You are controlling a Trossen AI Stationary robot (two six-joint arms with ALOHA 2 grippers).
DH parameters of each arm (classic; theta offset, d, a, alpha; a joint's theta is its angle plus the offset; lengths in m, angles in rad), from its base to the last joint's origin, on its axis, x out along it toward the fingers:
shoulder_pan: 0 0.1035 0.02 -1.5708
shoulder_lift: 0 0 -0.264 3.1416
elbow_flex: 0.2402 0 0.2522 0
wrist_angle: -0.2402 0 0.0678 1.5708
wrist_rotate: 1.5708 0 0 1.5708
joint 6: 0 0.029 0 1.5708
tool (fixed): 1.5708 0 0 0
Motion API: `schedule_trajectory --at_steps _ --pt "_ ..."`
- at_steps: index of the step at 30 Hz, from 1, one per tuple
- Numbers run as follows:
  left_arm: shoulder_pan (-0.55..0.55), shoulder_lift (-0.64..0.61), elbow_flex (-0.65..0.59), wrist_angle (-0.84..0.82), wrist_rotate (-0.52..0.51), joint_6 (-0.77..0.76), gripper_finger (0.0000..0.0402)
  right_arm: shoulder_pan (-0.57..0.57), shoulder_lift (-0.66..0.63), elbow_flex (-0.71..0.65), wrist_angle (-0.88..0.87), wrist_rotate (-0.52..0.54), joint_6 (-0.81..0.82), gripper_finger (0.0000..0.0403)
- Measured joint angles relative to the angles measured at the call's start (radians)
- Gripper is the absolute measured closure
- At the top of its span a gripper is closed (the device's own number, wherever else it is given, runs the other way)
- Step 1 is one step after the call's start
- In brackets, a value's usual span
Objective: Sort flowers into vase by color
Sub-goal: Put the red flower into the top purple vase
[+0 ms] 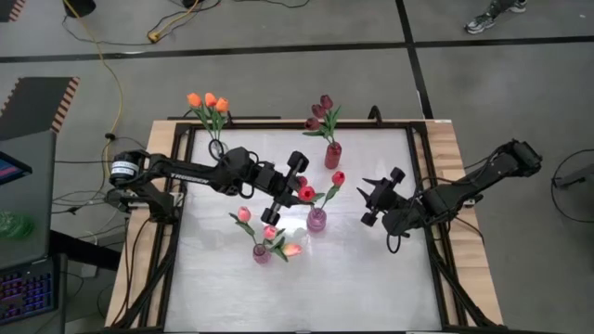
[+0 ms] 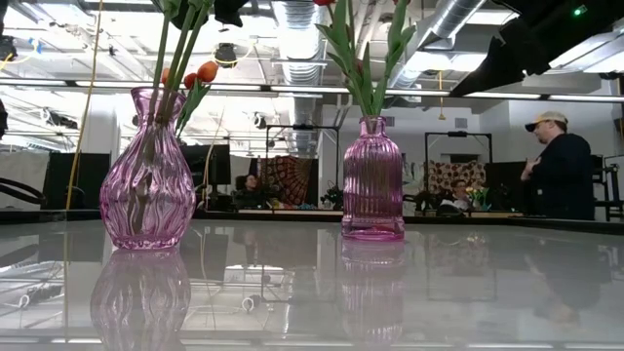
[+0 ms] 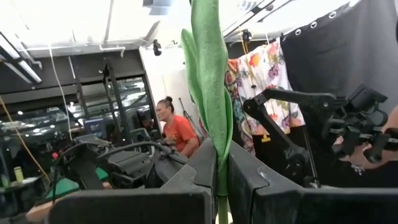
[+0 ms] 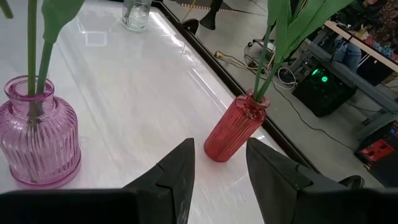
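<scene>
- Table (image 1: 371,288): pale top in a dark frame; its near half lies bare, the widest open stretch.
- Round pink vase (image 1: 263,252): nearest item, left of centre, holding pink tulips (image 1: 244,215).
- Ribbed pink vase (image 1: 316,220): just beyond, mid-table, holding two red tulips (image 1: 338,177).
- Left gripper (image 1: 295,190): above mid-table between the two pink vases, fingers clamped together on the stem of a red tulip in hand (image 1: 306,193).
- Right gripper (image 1: 369,200): right of the ribbed vase, apart from it, fingers spread with nothing between them; open tabletop ahead.
- Red vase (image 1: 332,155): near the far edge, holding maroon tulips (image 1: 320,112).
- Clear vase (image 1: 217,147): far left corner by the frame, holding orange tulips (image 1: 208,100).
</scene>
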Motion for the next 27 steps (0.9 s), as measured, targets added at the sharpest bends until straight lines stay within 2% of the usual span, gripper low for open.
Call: schedule_trajectory --at_steps 13,27 --pt "-0.017 0.000 0.000 0.006 -0.056 0.060 0.0398 0.000 0.000 0.000 0.000 0.000 0.000 0.0233" --pt "-0.027 0.000 0.000 -0.069 -0.058 0.094 0.0398 0.000 0.000 0.001 0.018 0.000 0.000 0.0233"
